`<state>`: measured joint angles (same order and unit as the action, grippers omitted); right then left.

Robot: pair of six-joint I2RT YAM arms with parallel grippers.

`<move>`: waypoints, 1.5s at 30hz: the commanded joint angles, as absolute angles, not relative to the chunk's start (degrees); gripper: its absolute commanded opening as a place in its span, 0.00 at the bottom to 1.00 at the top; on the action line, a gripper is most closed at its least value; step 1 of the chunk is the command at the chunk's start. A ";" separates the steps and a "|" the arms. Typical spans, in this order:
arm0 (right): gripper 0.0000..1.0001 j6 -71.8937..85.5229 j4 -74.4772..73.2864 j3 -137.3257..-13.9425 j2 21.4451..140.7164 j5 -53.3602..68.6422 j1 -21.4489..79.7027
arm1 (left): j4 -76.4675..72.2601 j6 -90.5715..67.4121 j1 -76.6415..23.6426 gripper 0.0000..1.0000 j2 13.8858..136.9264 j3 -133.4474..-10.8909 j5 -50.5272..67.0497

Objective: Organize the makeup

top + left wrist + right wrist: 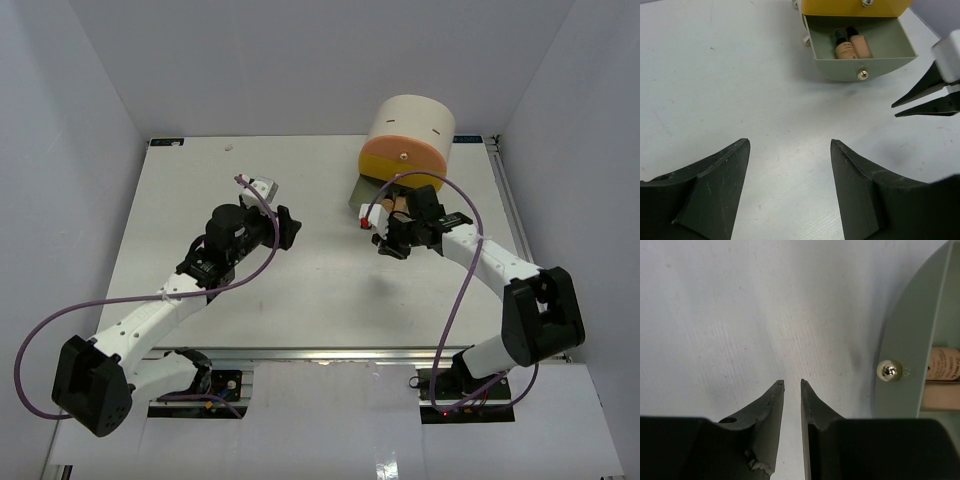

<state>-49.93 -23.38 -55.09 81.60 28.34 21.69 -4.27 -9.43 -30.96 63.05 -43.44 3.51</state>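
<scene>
Drawer unit (408,135) far right on tabletop (300,290); lowest drawer (840,70) stands out nearward, two bottles (852,46) side by side inside; right hand (791,385) just before it, left hand (790,142) well left.

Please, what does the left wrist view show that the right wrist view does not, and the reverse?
Only left wrist: the open left fingers, the yellow drawer, and both beige bottles whole, black caps included, side by side in the grey drawer. Only right wrist: the print on one bottle's label up close. Both: the grey drawer, its silver knob, the white table, and the right fingers, almost closed on nothing.
</scene>
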 commanded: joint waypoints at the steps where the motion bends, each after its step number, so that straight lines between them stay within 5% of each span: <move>1: 0.26 -48.43 -18.78 -57.41 87.46 12.89 25.72 | -4.96 -5.45 -30.85 0.77 57.65 -43.14 0.88; 16: 0.35 -48.06 4.23 -54.81 98.77 -10.60 27.51 | -4.75 -5.83 -30.85 0.78 56.95 -43.24 1.43; 31: 0.78 -55.20 16.17 -56.79 104.06 -19.95 27.33 | -4.83 -5.63 -30.85 0.78 57.92 -42.98 0.88; 45: 0.98 -57.12 19.50 -62.05 110.92 -24.16 24.61 | -4.83 -5.36 -30.85 0.79 58.01 -42.98 0.88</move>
